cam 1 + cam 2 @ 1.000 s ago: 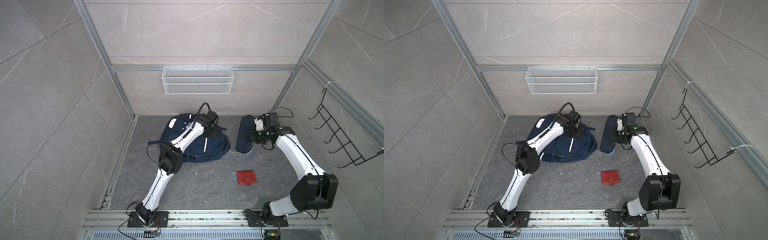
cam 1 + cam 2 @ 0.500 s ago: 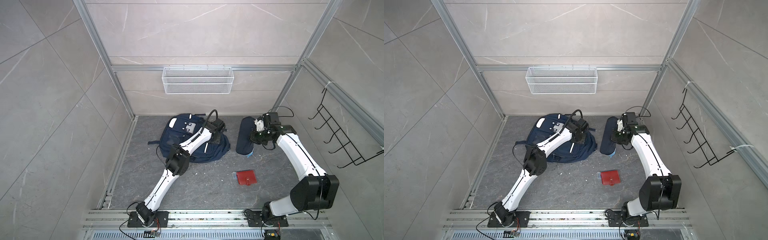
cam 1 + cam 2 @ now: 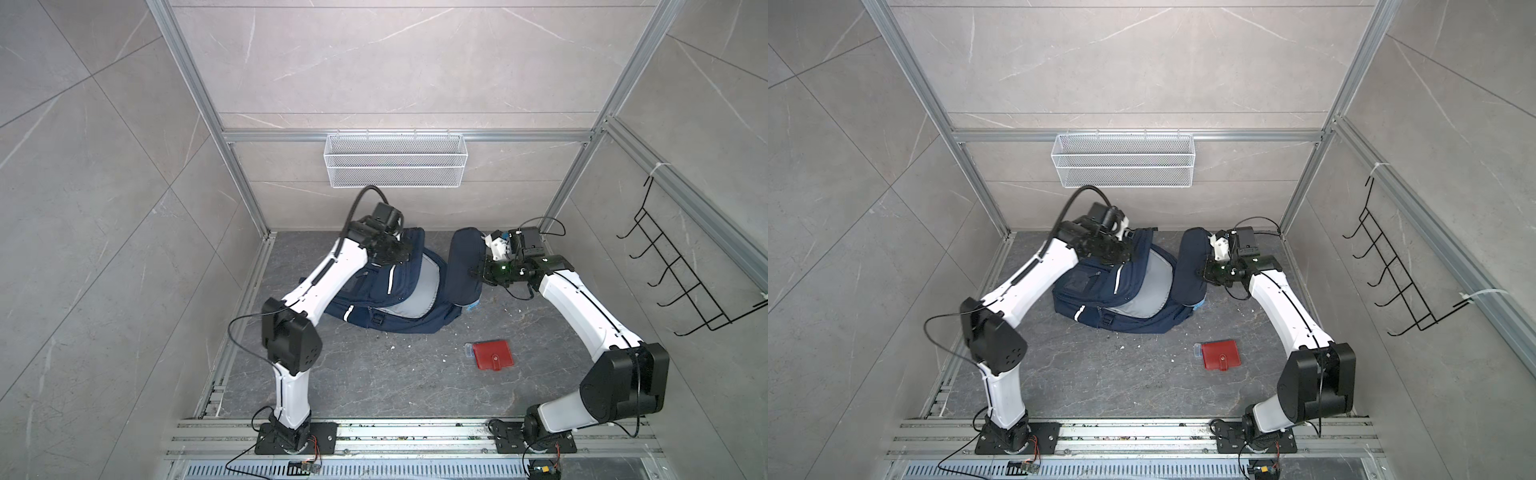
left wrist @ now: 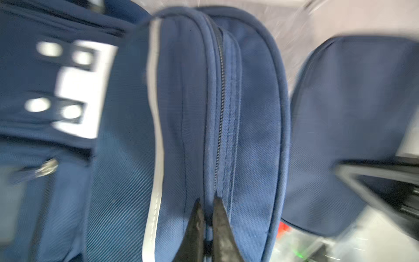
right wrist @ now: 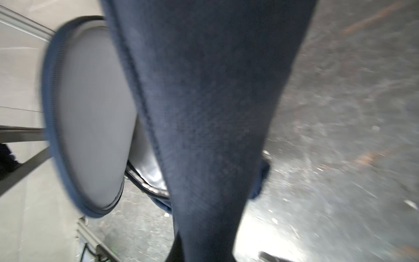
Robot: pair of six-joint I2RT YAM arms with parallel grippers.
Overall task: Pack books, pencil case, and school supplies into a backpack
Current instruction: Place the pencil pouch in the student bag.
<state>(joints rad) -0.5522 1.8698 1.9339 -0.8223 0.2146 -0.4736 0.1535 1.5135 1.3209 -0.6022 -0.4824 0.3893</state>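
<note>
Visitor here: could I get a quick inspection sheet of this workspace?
Surface: grey floor, white crumbs scattered.
Job's things: backpack open, grey lining showing; pencil case held upright beside it; red case and clear piece on floor; books not seen.
Clutter: nothing seen beyond crumbs.
Grippers: left gripper shut on backpack's zipper edge; right gripper shut on pencil case.
Cables: black cable loops over left arm.
Surroundings: wire basket, hook rack on walls.

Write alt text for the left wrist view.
Blurred close-up: two dark jaws pinch the zipper seam of the navy backpack, which has a white stripe and dotted white patches. The navy pencil case shows beside it.
</note>
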